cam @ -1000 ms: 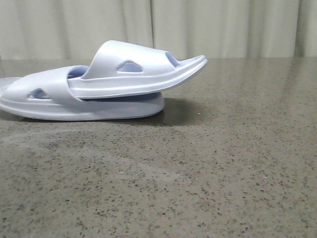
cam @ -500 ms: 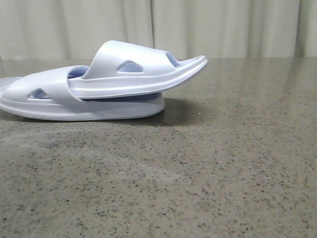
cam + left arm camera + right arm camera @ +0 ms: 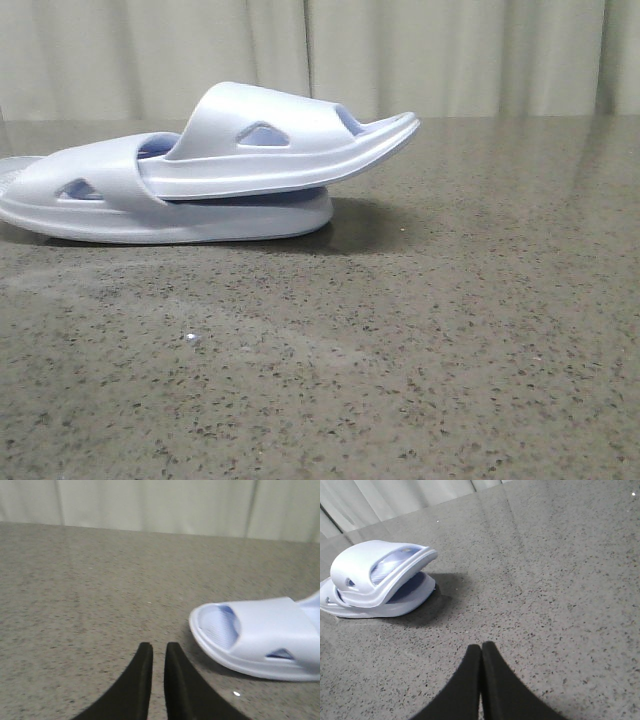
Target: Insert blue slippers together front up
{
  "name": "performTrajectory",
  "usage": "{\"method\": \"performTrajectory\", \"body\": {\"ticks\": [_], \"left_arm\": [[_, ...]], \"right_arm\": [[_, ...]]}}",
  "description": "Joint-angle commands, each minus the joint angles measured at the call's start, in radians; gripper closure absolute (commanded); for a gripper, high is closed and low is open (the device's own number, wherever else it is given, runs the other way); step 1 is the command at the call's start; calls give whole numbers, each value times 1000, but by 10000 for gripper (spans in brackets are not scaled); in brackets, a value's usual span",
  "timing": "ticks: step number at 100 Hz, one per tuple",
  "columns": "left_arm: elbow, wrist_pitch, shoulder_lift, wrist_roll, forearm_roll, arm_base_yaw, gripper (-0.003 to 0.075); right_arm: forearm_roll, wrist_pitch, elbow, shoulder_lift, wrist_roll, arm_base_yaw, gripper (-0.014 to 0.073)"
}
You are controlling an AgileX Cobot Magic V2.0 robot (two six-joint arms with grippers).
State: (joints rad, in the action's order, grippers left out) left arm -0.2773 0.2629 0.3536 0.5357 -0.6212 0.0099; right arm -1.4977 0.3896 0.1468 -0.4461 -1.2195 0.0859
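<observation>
The blue slippers lie nested at the table's left in the front view. The lower slipper (image 3: 90, 200) rests flat. The upper slipper (image 3: 260, 150) is pushed under its strap and tilts, its open toe raised toward the right. Neither gripper shows in the front view. My left gripper (image 3: 158, 647) hangs over bare table beside the lower slipper (image 3: 260, 635), its fingers almost together with only a thin slit and nothing between them. My right gripper (image 3: 481, 647) is shut and empty, well away from the stacked pair, upper slipper (image 3: 375, 565) over lower slipper (image 3: 405, 600).
A speckled grey-brown stone table (image 3: 420, 350) stretches to the right and toward the camera. Pale curtains (image 3: 450, 50) hang behind it. A tiny white speck (image 3: 190, 338) lies on the table in front of the slippers.
The slippers have not moved. A tiny white speck now shows on the table in front of them.
</observation>
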Motion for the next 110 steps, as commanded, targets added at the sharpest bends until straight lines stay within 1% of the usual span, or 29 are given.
{"method": "performTrajectory", "body": {"ticks": [1, 4, 11, 18, 24, 33, 41, 45, 47, 64, 110], "left_arm": [[5, -133, -46, -365, 303, -7, 705], [21, -149, -64, -450, 367, -7, 705], [74, -200, -112, -572, 482, -7, 705], [137, -263, -165, -620, 523, -7, 705], [182, -290, -212, -620, 535, -7, 705], [237, -292, -272, -620, 566, -7, 705], [294, -311, -313, -620, 556, -7, 705], [291, -247, -330, -620, 556, -7, 705], [291, -236, -336, -620, 556, -7, 705], [291, -193, -354, -609, 585, -7, 705], [289, -183, -354, -609, 565, -7, 705]], "right_arm": [[-33, 9, 25, -1, -13, 0, 683], [-33, 9, 25, -1, -13, 0, 683], [-33, 9, 25, -1, -13, 0, 683], [-33, 9, 25, -1, -13, 0, 683], [-33, 9, 25, -1, -13, 0, 683], [-33, 11, 25, -1, -13, 0, 683], [-33, 11, 25, -1, -13, 0, 683], [-33, 11, 25, -1, -13, 0, 683], [-33, 11, 25, -1, -13, 0, 683], [-33, 11, 25, -1, -13, 0, 683], [-33, 11, 25, -1, -13, 0, 683]]}}
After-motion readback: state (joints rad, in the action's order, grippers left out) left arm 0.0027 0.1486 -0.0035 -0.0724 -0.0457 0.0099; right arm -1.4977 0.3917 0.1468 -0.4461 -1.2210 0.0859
